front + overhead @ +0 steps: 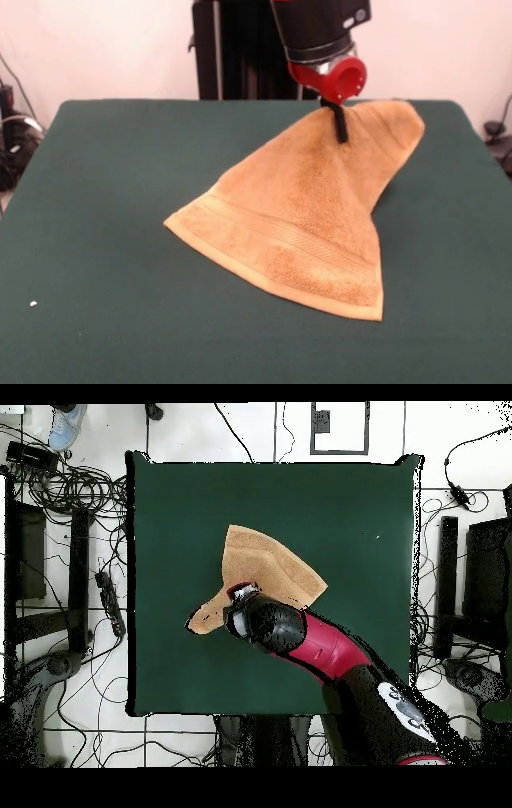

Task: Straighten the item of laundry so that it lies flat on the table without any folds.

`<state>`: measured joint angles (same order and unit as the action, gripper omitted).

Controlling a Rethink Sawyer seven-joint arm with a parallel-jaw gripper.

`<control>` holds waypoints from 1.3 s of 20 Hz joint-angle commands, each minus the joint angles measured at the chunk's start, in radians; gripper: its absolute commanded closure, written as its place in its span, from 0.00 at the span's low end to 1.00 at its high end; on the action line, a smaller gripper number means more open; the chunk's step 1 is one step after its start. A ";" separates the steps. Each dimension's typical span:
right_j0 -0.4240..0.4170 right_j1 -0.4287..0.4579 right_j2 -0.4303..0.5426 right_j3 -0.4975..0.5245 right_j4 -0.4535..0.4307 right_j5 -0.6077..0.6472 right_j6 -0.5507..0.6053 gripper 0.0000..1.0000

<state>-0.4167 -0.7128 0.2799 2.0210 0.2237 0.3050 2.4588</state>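
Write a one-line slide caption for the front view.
Gripper lifts one end of the orange towel while its banded edge rests on the green table.

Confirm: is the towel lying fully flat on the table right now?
No. The gripper holds one end of the towel raised off the table, tent-like.

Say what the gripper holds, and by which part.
The gripper holds the towel by its raised far edge, near a corner; the near edge rests on the table.
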 commanded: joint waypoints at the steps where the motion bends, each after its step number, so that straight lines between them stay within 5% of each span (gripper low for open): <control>1: -0.006 0.053 0.179 0.085 0.057 -0.094 0.138 0.00; 13: -0.073 0.089 0.261 0.095 0.066 -0.066 0.126 0.00; 26: -0.036 0.073 0.180 0.004 0.025 0.007 0.081 0.00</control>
<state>-0.5071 -0.6634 0.4282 2.0636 0.2250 0.2381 2.4588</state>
